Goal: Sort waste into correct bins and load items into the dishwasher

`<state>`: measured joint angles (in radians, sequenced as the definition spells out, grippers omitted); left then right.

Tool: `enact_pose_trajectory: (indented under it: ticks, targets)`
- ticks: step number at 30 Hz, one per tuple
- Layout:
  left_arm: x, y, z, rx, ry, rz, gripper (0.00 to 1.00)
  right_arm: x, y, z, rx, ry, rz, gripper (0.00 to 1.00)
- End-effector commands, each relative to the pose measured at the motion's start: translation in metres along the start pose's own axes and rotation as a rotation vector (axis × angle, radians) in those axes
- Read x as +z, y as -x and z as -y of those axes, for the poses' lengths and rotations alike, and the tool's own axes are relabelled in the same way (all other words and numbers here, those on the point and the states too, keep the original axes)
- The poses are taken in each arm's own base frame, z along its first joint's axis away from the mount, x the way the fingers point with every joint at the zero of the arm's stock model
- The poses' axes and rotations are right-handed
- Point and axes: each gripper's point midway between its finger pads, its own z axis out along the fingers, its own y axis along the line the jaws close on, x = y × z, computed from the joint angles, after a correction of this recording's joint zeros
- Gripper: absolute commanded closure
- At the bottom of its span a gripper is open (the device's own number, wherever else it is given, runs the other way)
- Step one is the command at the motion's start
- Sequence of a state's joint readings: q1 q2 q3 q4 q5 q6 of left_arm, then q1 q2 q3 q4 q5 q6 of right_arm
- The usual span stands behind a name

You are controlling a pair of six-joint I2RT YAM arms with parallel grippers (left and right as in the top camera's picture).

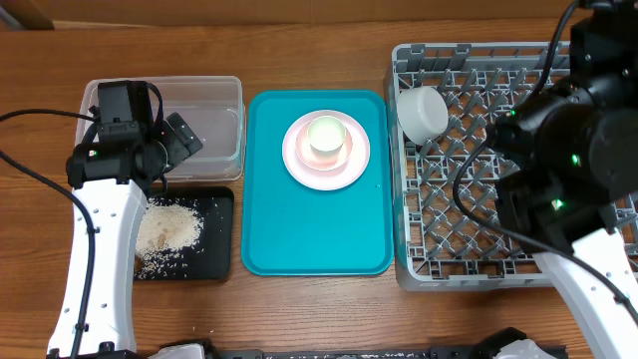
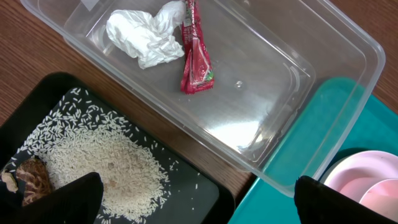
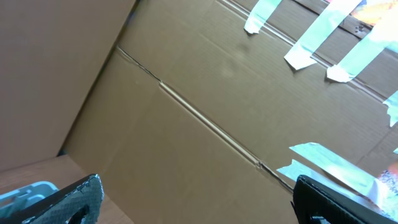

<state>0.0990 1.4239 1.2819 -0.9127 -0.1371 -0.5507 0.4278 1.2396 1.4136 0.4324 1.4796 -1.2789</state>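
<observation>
In the left wrist view a crumpled white tissue (image 2: pixel 143 37) and a red snack wrapper (image 2: pixel 196 59) lie in the clear tub (image 2: pixel 292 74). Rice grains (image 2: pixel 106 165) and a brown crumb (image 2: pixel 31 180) are spread on the black tray (image 2: pixel 249 199). My left gripper (image 2: pixel 205 205) hangs open over the gap between tub and black tray, holding nothing. A pink plate (image 1: pixel 299 168) with a white bowl (image 1: pixel 327 137) sits on the teal tray (image 1: pixel 319 234). A white cup (image 1: pixel 424 112) lies in the grey dish rack (image 1: pixel 449 229). My right gripper (image 3: pixel 199 202) is open and empty, raised and facing a cardboard wall.
The right arm (image 1: pixel 568 140) hangs over the rack's right half. The left arm (image 1: pixel 100 249) stretches along the table's left side, beside the black tray (image 1: pixel 219 264). The clear tub (image 1: pixel 214 125) stands behind that tray, left of the teal tray.
</observation>
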Motion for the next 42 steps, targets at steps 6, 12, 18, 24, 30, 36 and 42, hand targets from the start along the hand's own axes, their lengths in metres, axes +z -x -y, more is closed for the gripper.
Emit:
enact_pose_trajectory:
  ticks: [6, 12, 18, 24, 30, 36, 42]
  targets:
    - [-0.005, 0.005, 0.004, -0.018, -0.018, 0.015, 0.00, -0.029, 0.002, 0.011, 0.007, 0.089, 0.007, 0.01]
    - [-0.005, 0.005, 0.004, -0.018, -0.018, 0.015, 0.00, -0.054, 0.009, 0.017, 0.095, 0.193, 0.044, 0.01]
    - [-0.005, 0.005, 0.004, -0.018, -0.018, 0.015, 0.00, -0.076, 0.017, 0.023, 0.185, 0.308, 0.095, 0.01]
    - [-0.005, 0.005, 0.004, -0.018, -0.018, 0.015, 0.00, -0.081, 0.019, 0.020, 0.234, 0.330, 0.097, 0.00]
    - [-0.005, 0.005, 0.004, -0.018, -0.018, 0.015, 0.00, -0.082, 0.022, 0.020, 0.262, 0.336, 0.113, 0.00]
    - [-0.005, 0.005, 0.004, -0.018, -0.018, 0.015, 0.00, -0.085, 0.036, 0.019, 0.241, 0.351, 0.198, 0.00]
    - [-0.005, 0.005, 0.004, -0.018, -0.018, 0.015, 0.00, -0.083, 0.046, 0.030, 0.227, 0.359, 0.215, 0.00]
